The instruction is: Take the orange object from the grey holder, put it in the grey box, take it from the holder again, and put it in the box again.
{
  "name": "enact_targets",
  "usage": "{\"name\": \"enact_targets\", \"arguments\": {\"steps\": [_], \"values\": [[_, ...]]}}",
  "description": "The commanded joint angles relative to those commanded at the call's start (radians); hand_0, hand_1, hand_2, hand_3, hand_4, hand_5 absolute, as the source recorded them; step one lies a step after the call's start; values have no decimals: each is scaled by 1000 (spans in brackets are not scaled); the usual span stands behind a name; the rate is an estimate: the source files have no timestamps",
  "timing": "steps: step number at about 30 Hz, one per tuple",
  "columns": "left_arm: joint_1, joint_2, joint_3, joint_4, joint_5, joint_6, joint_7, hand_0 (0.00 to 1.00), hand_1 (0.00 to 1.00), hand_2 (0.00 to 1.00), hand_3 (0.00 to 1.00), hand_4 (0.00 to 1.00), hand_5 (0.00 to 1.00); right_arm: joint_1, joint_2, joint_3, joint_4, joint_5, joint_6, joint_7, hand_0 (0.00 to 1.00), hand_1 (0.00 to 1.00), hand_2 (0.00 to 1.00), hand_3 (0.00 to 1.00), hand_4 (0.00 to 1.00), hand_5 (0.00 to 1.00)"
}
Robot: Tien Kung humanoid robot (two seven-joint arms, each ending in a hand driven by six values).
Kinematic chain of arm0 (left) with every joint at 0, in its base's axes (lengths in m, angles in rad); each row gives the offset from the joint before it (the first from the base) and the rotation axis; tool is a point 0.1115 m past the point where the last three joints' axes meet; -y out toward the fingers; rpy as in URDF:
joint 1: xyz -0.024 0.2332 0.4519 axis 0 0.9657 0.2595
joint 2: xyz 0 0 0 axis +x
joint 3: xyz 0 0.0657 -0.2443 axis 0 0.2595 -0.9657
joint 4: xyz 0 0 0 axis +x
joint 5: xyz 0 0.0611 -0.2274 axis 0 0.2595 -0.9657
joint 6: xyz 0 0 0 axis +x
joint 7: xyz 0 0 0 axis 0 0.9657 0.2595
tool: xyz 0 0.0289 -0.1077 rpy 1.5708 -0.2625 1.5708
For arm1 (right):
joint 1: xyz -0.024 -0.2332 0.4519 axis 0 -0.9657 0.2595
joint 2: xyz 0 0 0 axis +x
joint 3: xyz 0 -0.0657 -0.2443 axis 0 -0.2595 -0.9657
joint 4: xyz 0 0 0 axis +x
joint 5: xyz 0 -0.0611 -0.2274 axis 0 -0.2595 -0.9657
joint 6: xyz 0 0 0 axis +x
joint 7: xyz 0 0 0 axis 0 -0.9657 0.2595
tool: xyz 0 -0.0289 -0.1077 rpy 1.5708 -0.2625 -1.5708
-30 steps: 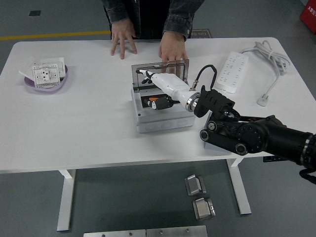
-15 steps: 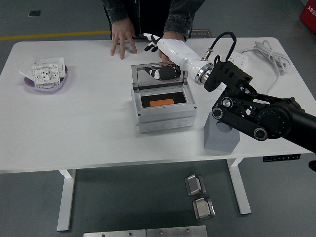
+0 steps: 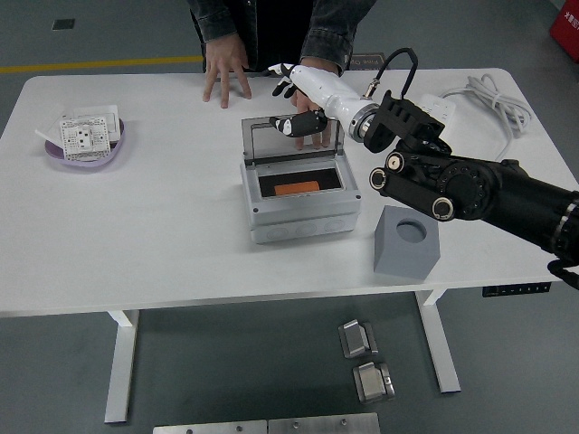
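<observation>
1. The orange object lies flat inside the grey box, in its dark recessed opening, with nothing touching it.
2. The box stands near the middle of the white table; its clear lid is raised and stands upright along the far edge.
3. The grey holder sits to the right of the box, close to the table's near edge; the round socket in its top holds nothing.
4. No brand, label or writing can be read on any of these things.
5. The right hand is white with dark fingertips, held above the lid's top edge. Its fingers are loosely spread and it has hold of nothing.
6. The right arm is black and comes in from the right edge, passing above the holder, with a cable looping over the wrist.
7. A person stands at the far side, one hand flat on the table, the other hand partly hidden behind the robot's hand.
8. A purple dish of white socket plates sits at far left; a white power strip with its cord lies at far right.
</observation>
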Motion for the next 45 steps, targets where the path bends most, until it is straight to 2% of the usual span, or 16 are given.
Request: {"name": "enact_targets", "arguments": {"steps": [4,11,29,31,41,42,45], "values": [[-2,0,-1,-1,3,0,0,658,655,613,650,629,461,-6,10,-37,-36,72,-7,13,809,709,711,878,690,187],[-1,-3,-2,-1,7,0,0,658,655,613,651,629,460,-35,0,-42,-11,61,-13,18,821,716,713,881,688,194],[11,-11,-34,-3,24,0,-1,658,655,612,651,630,459,-134,-132,81,270,-233,-4,-51,819,713,709,878,677,214],[12,-11,-36,-3,25,0,-1,658,655,612,650,630,458,-147,-147,88,298,-252,-2,-59,806,706,707,878,683,245],[17,-14,-37,-2,23,-1,-1,658,655,612,649,630,457,-215,-184,113,364,-290,-1,-74,785,699,706,881,679,252],[17,-14,-37,-2,22,-1,-1,658,656,612,650,630,457,-225,-188,127,374,-302,1,-80,754,690,702,880,679,256],[17,-15,-35,-1,18,-1,-1,658,656,612,650,630,457,-256,-196,173,408,-339,2,-93,754,690,702,880,679,256]]}}
